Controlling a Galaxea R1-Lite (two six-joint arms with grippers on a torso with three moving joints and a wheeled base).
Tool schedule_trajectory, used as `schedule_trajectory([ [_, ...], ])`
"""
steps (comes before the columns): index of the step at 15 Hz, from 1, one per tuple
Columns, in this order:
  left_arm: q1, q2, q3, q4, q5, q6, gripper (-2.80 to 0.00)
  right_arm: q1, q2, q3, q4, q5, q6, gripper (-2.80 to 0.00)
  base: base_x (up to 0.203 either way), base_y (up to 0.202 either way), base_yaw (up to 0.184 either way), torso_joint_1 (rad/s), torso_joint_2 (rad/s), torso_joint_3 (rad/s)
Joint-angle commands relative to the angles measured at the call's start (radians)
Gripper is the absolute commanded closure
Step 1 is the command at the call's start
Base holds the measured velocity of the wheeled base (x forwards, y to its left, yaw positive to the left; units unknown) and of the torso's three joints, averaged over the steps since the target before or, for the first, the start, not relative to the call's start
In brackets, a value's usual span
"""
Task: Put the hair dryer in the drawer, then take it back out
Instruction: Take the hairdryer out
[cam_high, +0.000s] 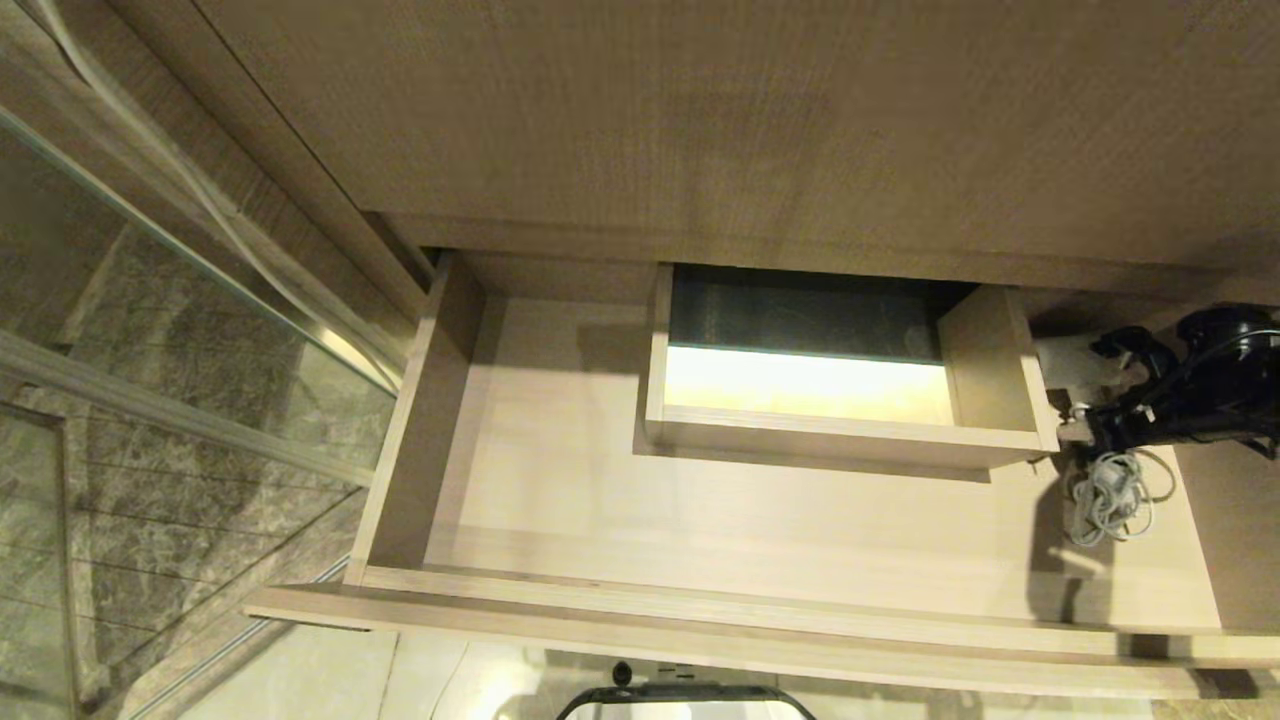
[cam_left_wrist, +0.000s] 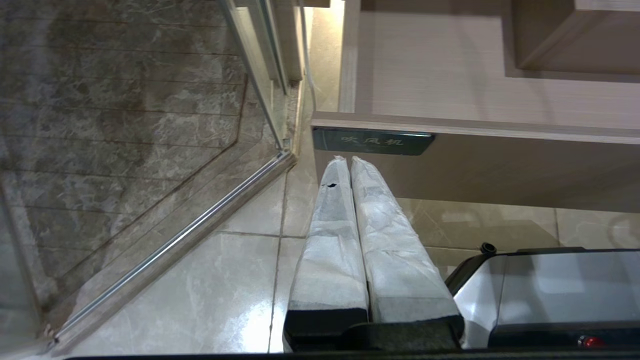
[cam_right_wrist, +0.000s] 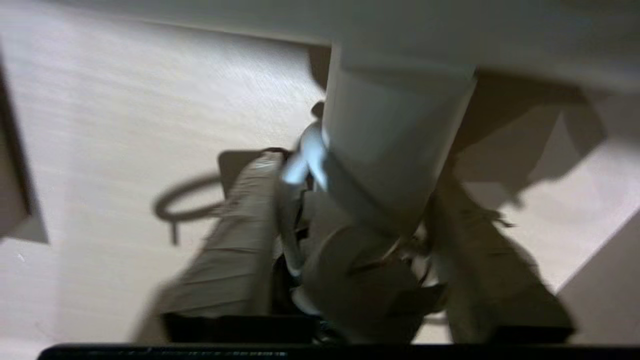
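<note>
1. The white hair dryer is seen at the drawer's far right end, its coiled cord dangling in a bundle.
2. The barrel is pinched between the right gripper's fingers.
3. The left gripper is kept pressed together outside the drawer front.

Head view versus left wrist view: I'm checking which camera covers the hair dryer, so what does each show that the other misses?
Only the head view shows the hair dryer with its coiled cord at the right end of the open drawer, and the right gripper there. Only the left wrist view shows the left gripper, jaws together, hanging outside the drawer front by a dark label plate. Both show the drawer and glass partition.
</note>
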Motion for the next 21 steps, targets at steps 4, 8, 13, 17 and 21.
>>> schedule_trajectory([
  [4, 0.000, 0.000, 0.001, 0.000, 0.000, 0.000, 0.00, 0.019, -0.053, 0.025, -0.016, 0.001, -0.002, 0.00, 0.000, 0.000, 0.000, 0.000, 0.00, 0.000],
  [8, 0.000, 0.000, 0.002, 0.000, 0.000, 0.000, 0.00, 0.020, -0.136, 0.094, -0.014, 0.002, -0.006, 0.00, 0.000, 0.000, 0.000, 0.000, 0.00, 0.000],
  [13, 0.000, 0.000, 0.001, 0.000, -0.001, 0.000, 0.00, 0.014, -0.359, 0.269, -0.010, -0.005, -0.015, 0.00, 0.000, 0.000, 0.000, 0.000, 0.00, 0.000],
  [17, 0.000, 0.000, 0.002, 0.000, 0.000, 0.000, 0.00, 0.004, -0.499, 0.416, 0.003, -0.024, -0.045, 0.00, 0.000, 0.000, 0.000, 0.000, 0.00, 0.000],
  [21, 0.001, 0.000, 0.002, 0.000, 0.000, 0.000, 0.00, -0.009, -0.743, 0.560, 0.057, -0.069, -0.052, 0.00, 0.000, 0.000, 0.000, 0.000, 0.00, 0.000],
])
